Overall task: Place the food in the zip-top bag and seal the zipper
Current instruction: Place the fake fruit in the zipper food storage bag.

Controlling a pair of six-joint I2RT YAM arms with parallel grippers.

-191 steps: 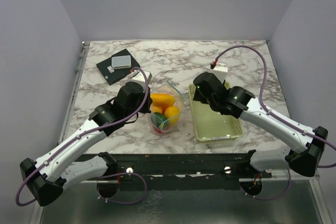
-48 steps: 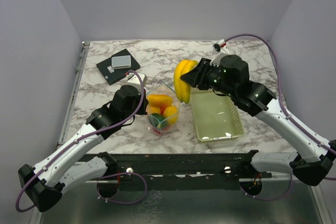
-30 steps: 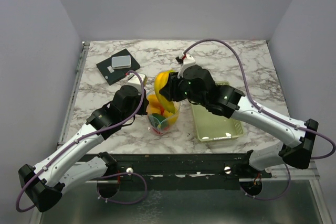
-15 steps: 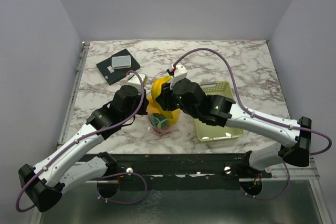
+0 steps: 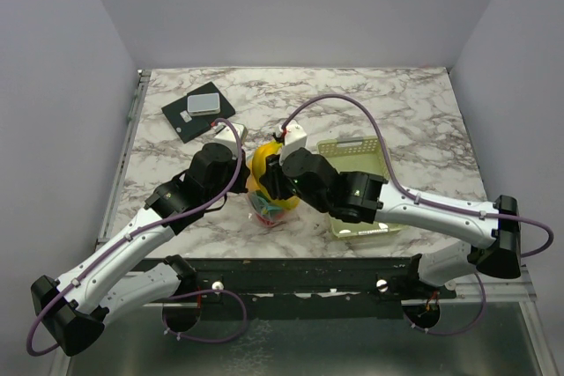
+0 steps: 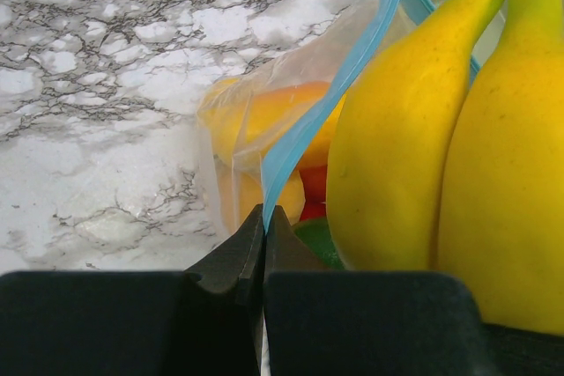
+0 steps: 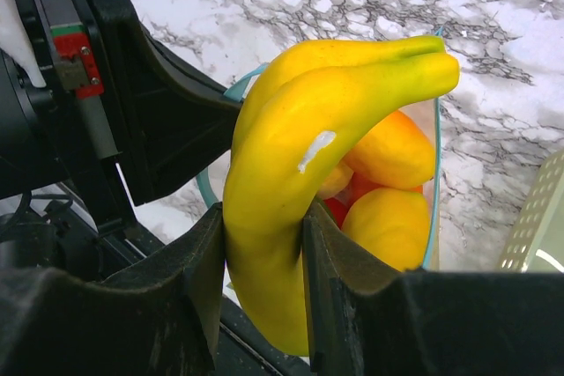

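Observation:
The clear zip-top bag [image 5: 274, 210] stands in the middle of the table with its mouth open. My left gripper [image 6: 263, 217] is shut on the zipper [image 6: 344, 77], the light blue strip at the bag's near rim. My right gripper [image 7: 263, 244] is shut on a yellow banana bunch [image 7: 300, 121] and holds it in the bag's mouth. The bunch also shows in the top view [image 5: 262, 165] and in the left wrist view [image 6: 397, 147]. Yellow-orange fruits [image 7: 392, 222], a red piece [image 6: 315, 187] and something green lie inside the bag.
A pale green mesh basket [image 5: 361, 151] sits right of the bag, partly under my right arm. A black pad with a grey block [image 5: 196, 112] lies at the back left. My left arm's black wrist [image 7: 150, 112] is close beside the bananas.
My right gripper has carried the banana bunch from above the basket leftward and down into the bag's mouth. My left gripper has kept hold of the bag's rim.

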